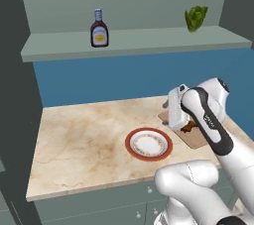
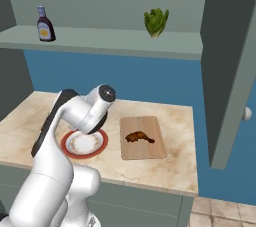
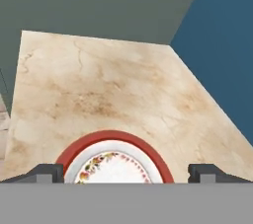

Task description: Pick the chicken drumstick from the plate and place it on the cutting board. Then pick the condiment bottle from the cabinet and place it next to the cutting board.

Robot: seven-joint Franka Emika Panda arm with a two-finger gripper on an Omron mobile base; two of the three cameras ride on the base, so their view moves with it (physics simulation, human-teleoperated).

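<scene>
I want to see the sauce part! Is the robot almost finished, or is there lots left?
About halfway. The chicken drumstick already lies on the cutting board, and the plate is bare. The gripper is open with nothing in it, hanging above the plate. The sauce part is left: the condiment bottle stands on the cabinet shelf, untouched, and must be put next to the board.
</scene>
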